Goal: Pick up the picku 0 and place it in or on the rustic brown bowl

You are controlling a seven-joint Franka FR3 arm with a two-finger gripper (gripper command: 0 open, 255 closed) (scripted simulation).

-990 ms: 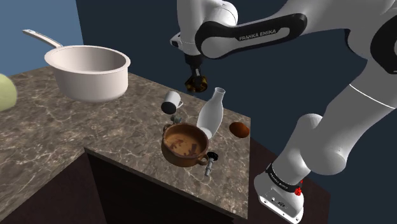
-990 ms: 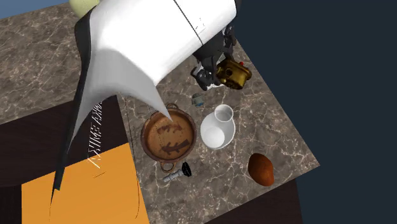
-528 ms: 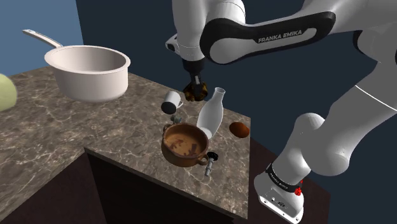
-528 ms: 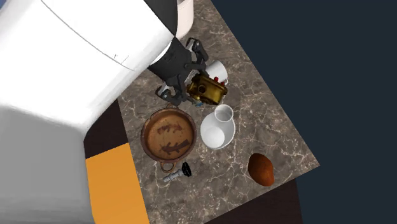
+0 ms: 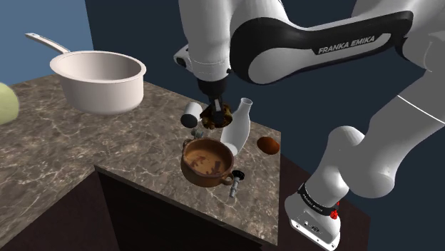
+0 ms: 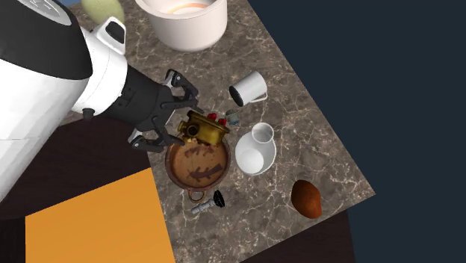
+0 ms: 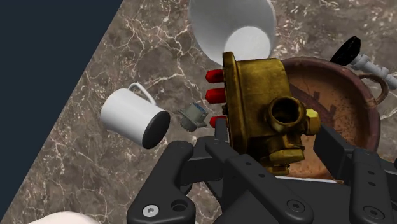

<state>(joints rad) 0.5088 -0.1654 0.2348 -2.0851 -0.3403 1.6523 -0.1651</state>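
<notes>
The picku 0 is a brass-coloured block with red knobs point(image 6: 205, 128) point(image 7: 257, 95) point(image 5: 218, 114). My gripper point(image 6: 187, 127) point(image 7: 277, 153) point(image 5: 215, 113) is shut on it and holds it in the air. It hangs over the rim of the rustic brown bowl point(image 6: 198, 166) point(image 5: 207, 161) point(image 7: 347, 108), on the side nearest the mug. The bowl has a dark pattern inside and stands near the counter's front edge.
A white vase point(image 6: 255, 149) point(image 5: 237, 127) stands right beside the bowl. A white mug point(image 6: 248, 89) point(image 7: 133, 116) lies on its side, a small grey piece point(image 6: 233, 117) next to it. A black-headed tool point(image 6: 208, 202), a brown lump point(image 6: 306, 198) and a large white pot point(image 5: 100, 80) share the marble counter point(image 5: 85, 150).
The arm has swung the brass block from beside the mug and vase toward the bowl and lowered it; the grip has stayed shut.
</notes>
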